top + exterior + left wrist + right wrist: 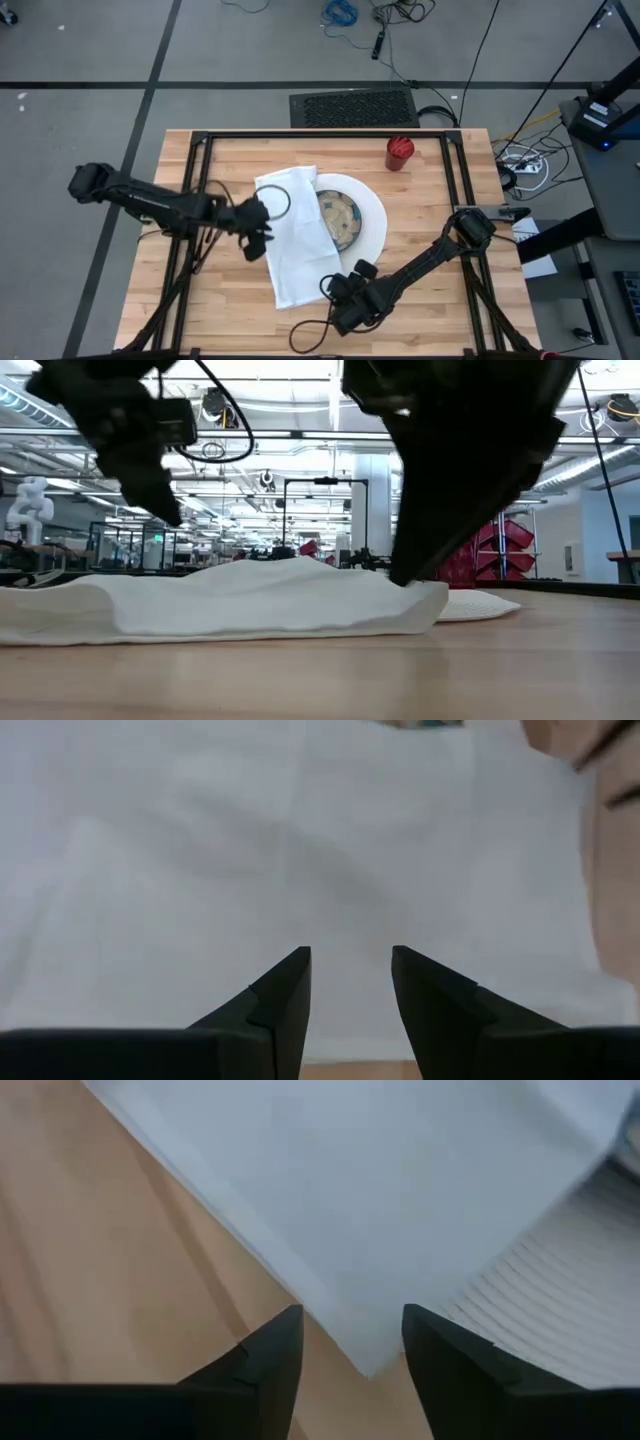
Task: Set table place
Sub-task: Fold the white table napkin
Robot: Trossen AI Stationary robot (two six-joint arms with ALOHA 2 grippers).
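A folded white cloth [295, 235] lies flat on the wooden table [200, 300]. Its right side lies over the rim of a white plate [375, 215], which holds a patterned bowl [340, 218]. My left gripper [262, 228] is open and hovers above the cloth's left edge [350, 840], clear of it in the low view [170, 515]. My right gripper [335, 285] is open and low at the cloth's near right corner [365, 1365]. Its fingers stand on either side of that corner. My right gripper comes from above, slanting from the middle of the table's right side, and its tip [400, 575] reaches down to the top of the cloth's corner [425, 595]. I cannot tell whether it touches the cloth.
A red cup [399, 152] stands near the table's far right. The black tube frame [200, 140] runs around the work area. Bare wood lies to the left of the cloth and along the near edge.
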